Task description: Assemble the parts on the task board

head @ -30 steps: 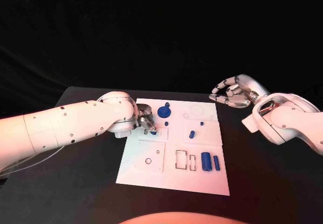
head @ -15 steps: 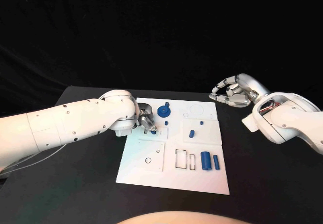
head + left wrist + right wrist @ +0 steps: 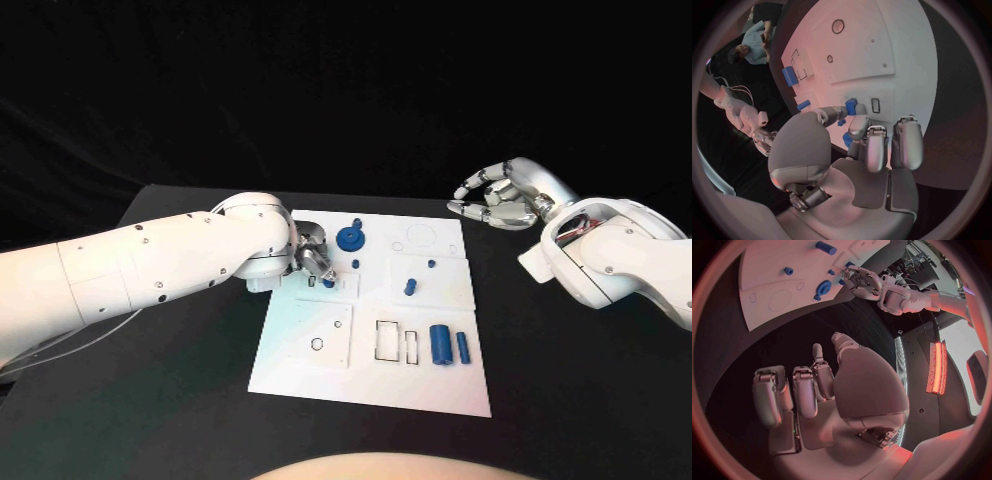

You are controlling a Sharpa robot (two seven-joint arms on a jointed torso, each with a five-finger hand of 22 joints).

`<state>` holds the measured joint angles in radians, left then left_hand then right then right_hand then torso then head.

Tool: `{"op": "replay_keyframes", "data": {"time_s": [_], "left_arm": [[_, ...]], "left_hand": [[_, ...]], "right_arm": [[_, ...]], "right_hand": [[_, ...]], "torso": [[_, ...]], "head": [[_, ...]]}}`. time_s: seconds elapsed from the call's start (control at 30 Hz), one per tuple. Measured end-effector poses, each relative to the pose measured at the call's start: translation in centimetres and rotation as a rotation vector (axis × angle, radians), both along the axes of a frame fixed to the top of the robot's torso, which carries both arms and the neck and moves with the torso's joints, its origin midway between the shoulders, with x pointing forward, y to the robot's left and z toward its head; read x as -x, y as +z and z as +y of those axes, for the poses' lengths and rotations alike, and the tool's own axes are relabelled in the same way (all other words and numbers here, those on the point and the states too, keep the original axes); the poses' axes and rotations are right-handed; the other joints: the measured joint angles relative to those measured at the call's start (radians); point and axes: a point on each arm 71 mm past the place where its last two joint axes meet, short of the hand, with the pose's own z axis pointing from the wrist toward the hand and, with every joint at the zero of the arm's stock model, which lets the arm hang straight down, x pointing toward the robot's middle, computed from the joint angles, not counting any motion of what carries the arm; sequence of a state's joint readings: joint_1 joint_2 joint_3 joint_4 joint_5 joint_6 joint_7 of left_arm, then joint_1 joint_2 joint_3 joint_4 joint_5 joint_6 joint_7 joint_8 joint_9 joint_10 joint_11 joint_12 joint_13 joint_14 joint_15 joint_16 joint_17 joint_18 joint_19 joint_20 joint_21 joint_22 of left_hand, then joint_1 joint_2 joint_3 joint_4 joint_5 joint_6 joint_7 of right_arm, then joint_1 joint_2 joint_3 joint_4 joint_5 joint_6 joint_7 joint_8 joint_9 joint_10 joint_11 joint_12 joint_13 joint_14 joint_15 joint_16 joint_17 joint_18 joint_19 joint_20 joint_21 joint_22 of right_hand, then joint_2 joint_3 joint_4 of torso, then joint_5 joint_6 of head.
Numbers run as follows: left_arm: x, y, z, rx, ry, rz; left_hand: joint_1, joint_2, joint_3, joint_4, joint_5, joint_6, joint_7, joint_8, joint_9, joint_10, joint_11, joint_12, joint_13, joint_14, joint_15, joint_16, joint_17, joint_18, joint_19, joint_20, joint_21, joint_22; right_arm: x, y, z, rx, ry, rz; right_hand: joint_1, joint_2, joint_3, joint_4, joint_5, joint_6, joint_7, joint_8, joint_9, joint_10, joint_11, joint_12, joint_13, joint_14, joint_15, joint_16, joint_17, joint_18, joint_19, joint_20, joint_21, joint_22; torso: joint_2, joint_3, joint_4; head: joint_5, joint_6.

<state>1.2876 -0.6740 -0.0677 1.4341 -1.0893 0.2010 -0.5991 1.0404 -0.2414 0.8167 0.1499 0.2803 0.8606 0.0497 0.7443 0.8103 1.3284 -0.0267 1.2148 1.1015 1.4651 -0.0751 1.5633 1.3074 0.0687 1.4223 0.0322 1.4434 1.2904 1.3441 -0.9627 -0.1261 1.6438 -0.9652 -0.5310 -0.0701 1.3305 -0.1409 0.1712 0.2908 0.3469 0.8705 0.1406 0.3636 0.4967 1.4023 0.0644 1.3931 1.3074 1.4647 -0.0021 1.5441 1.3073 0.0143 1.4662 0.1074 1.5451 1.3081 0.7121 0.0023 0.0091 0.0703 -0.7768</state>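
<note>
The left hand is reaching down onto the board near its left edge, fingertips pinching a small blue part against the plate. The right hand is hovering off the board's far right corner, fingers curled loosely, holding nothing.

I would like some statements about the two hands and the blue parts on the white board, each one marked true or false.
1. The left hand is over the task board, its fingertips at a small blue part. True.
2. The right hand holds a blue part. False: it is beside the board over the black table, holding nothing.
3. Two blue cylinders lie side by side on the board. True.
4. The blue gear-shaped part lies off the board. False: it sits on the board.
</note>
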Motion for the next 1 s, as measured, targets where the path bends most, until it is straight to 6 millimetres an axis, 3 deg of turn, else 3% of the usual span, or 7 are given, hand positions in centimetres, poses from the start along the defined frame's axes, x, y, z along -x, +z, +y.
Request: {"op": "replay_keyframes", "data": {"time_s": [0.1,0.17,0.37,1.0], "left_arm": [[-0.03,-0.03,0.06,-0.002,0.003,0.000],[0.01,-0.13,0.08,-0.003,0.003,0.003],[0.04,-0.19,0.10,-0.002,0.006,0.003],[0.13,0.22,0.58,0.019,0.027,-0.016]], "left_hand": [[-0.045,-0.004,-0.011,-0.007,-0.002,0.020,-0.010,-0.011,-0.009,0.000,0.000,0.000,0.003,0.000,0.000,0.000,0.000,0.000,0.000,0.000,0.000,0.002],[-0.057,-0.006,-0.051,0.015,-0.001,0.033,-0.015,-0.013,-0.012,0.000,0.000,0.000,0.005,0.000,0.000,0.000,0.000,0.000,0.000,0.000,0.000,0.004],[-0.063,-0.005,-0.117,0.048,-0.001,0.035,-0.011,-0.022,-0.015,0.000,0.000,0.000,0.009,0.000,0.000,0.000,0.000,0.000,0.004,-0.004,0.000,0.008],[-0.063,-0.005,-0.238,0.127,-0.001,0.038,-0.007,-0.034,-0.018,0.000,0.000,0.005,0.014,0.000,0.000,0.000,0.000,0.000,0.007,-0.007,0.000,0.013]], "right_arm": [[0.00,0.00,-0.02,0.000,-0.001,0.000],[0.00,0.00,-0.02,0.000,-0.001,-0.001],[-0.01,0.01,-0.05,0.000,-0.002,-0.001],[-0.07,0.04,-0.23,-0.001,-0.009,-0.007]], "right_hand": [[0.000,0.000,0.000,0.000,0.000,0.000,0.000,0.000,0.000,0.000,0.000,0.000,0.000,0.000,0.000,0.000,0.000,0.000,0.000,0.000,0.000,0.000],[-0.003,-0.003,0.000,0.000,0.000,0.000,0.000,0.000,0.001,0.000,0.000,0.000,0.000,0.000,0.000,0.000,0.000,0.000,0.000,0.000,0.000,0.000],[-0.004,-0.004,0.000,0.000,0.000,0.000,0.000,0.000,0.001,0.000,0.000,0.000,0.000,0.000,0.000,0.000,0.000,0.000,0.000,0.000,0.000,0.000],[-0.012,-0.004,0.000,0.000,0.000,0.000,0.000,0.000,0.002,0.000,0.000,0.000,0.000,0.000,0.000,0.000,0.001,0.000,0.000,0.000,0.000,0.000]], "torso": [[0.000,0.0000,0.0004],[0.000,0.0001,0.0005],[0.000,-0.0006,0.0000],[0.000,-0.0006,-0.0003]], "head": [[0.000,0.000],[0.000,0.000],[0.000,0.001],[-0.003,0.003]]}}
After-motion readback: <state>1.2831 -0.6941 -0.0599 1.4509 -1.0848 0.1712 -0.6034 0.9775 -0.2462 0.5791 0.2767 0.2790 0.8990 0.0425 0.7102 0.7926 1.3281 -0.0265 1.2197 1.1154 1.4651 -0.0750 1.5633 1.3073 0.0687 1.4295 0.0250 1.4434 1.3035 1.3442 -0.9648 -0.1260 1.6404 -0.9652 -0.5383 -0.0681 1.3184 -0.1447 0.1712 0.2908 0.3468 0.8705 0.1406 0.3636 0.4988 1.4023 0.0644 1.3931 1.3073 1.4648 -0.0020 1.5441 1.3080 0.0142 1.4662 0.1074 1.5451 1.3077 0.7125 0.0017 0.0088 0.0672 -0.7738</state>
